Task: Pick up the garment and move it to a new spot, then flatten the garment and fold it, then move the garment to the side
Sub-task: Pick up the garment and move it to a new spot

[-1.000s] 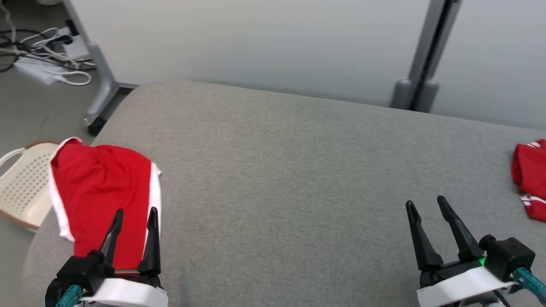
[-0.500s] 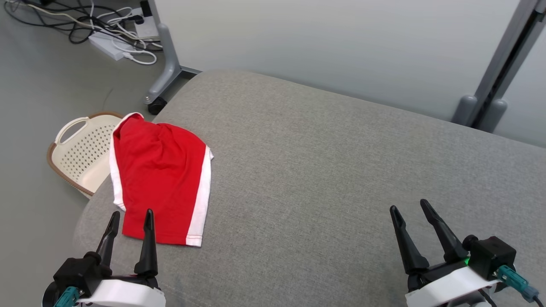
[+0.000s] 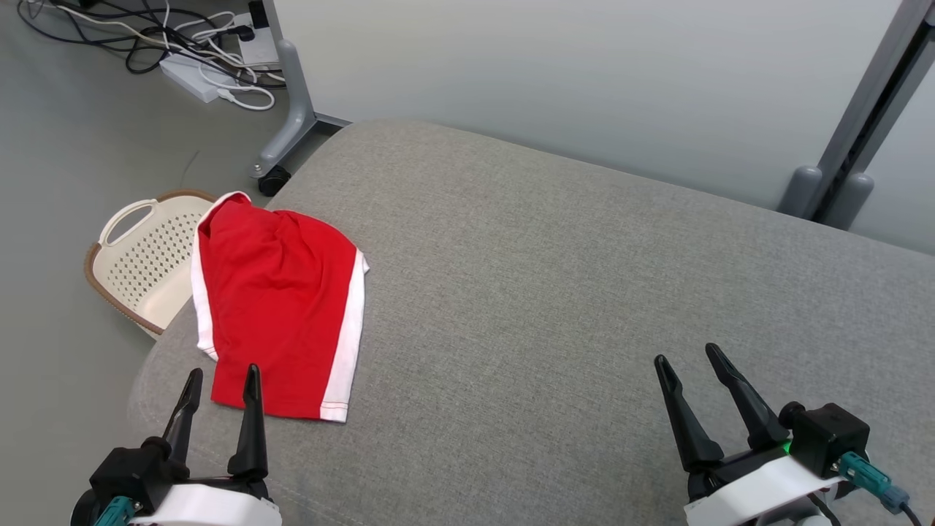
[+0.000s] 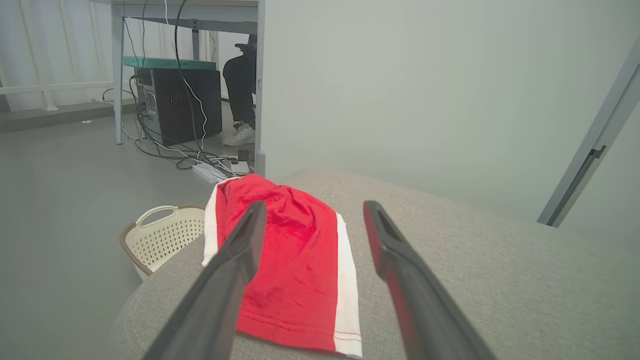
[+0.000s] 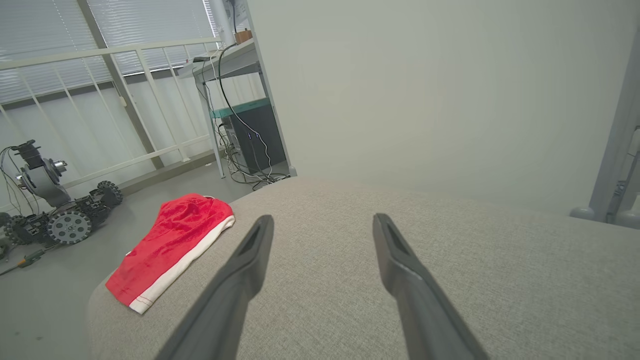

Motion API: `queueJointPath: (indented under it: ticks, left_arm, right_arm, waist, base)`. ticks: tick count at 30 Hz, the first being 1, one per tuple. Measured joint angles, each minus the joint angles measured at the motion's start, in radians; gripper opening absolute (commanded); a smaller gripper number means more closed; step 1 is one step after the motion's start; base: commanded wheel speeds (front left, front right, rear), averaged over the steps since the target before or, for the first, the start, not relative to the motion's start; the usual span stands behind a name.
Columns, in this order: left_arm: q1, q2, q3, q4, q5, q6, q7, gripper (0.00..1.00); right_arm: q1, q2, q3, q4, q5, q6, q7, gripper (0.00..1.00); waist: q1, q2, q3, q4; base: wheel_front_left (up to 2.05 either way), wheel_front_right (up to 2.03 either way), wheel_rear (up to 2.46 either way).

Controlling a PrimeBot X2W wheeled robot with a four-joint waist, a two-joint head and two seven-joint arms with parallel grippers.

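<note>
My grey upholstered worktop (image 3: pixel 548 292) carries the red shorts (image 3: pixel 277 307) at its left end, lying flat and apparently folded. At its near edge my left gripper (image 3: pixel 224 371) and right gripper (image 3: pixel 686 353) hover with fingers wide and empty.

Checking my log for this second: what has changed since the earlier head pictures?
The head camera swung left, shifting the whole picture; both grippers moved left with it. The red garment lies as before on the grey cushion. The left gripper and right gripper stay low, jaws open, holding nothing.
</note>
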Motion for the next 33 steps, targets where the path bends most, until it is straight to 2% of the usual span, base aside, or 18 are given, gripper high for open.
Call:
queueJointPath:
  ticks: [6, 14, 23, 31, 33]
  left_arm:
    - [-0.027, 0.015, 0.005, 0.013, 0.007, 0.000, 0.000, 1.00]
    - [-0.163, 0.081, 0.023, 0.104, -0.038, -0.006, 0.147, 1.00]
    - [-0.370, 0.170, 0.066, 0.278, -0.136, -0.021, 0.327, 1.00]
    - [-0.534, 0.236, 0.070, 0.512, -0.194, -0.031, 0.373, 1.00]
    - [-0.576, 0.249, 0.059, 0.583, -0.214, -0.033, 0.430, 1.00]
  right_arm:
    - [0.000, 0.002, 0.001, 0.000, 0.002, 0.000, 0.000, 1.00]
    - [-0.030, 0.003, 0.009, 0.000, 0.001, 0.000, 0.000, 1.00]
    - [-0.078, 0.003, 0.023, 0.006, 0.000, 0.000, 0.000, 1.00]
    - [-0.141, 0.003, 0.024, 0.005, -0.007, 0.000, 0.000, 1.00]
    - [-0.157, 0.002, 0.024, 0.004, -0.008, 0.000, 0.000, 1.00]
  waist:
    - [0.0000, 0.0000, 0.011, -0.017]
    - [0.0000, 0.0000, 0.060, -0.038]
    - [0.0000, 0.0000, 0.122, -0.087]
    - [0.0000, 0.0000, 0.186, -0.146]
    - [0.0000, 0.0000, 0.204, -0.163]
  base:
    - [0.00, 0.00, 0.00]
    - [0.00, 0.00, 0.00]
    - [0.00, 0.00, 0.00]
    - [0.00, 0.00, 0.00]
    - [0.00, 0.00, 0.00]
